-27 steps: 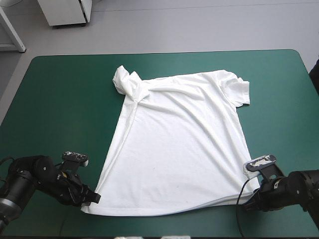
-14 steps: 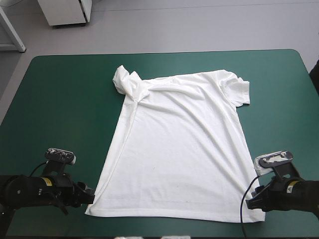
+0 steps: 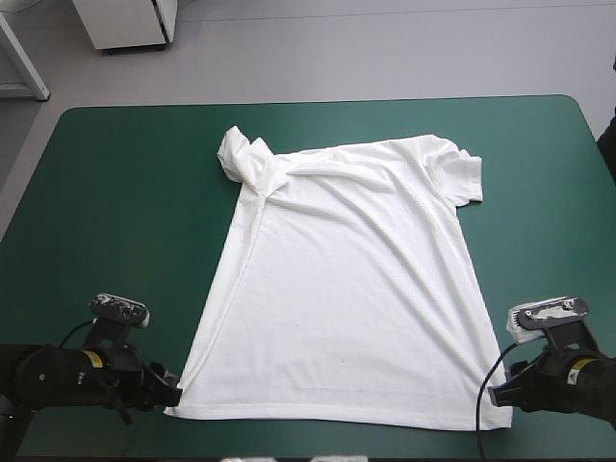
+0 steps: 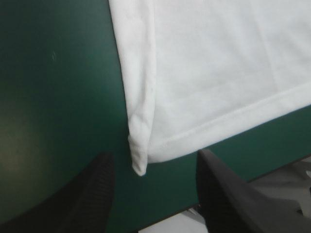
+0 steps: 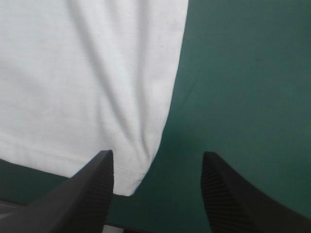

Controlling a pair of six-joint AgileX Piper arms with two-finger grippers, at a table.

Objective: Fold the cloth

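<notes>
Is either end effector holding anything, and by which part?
Nothing is held; left end effector and right end effector stand open at the T-shirt's hem corners.

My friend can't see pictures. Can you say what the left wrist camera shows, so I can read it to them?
A white T-shirt lies flat on the teal-green cover, and one bottom corner of it points into the gap of the left tool. The tool's two black fingers stand open, one on each side of that corner, with a strip of cover showing between each finger and the cloth.
</notes>
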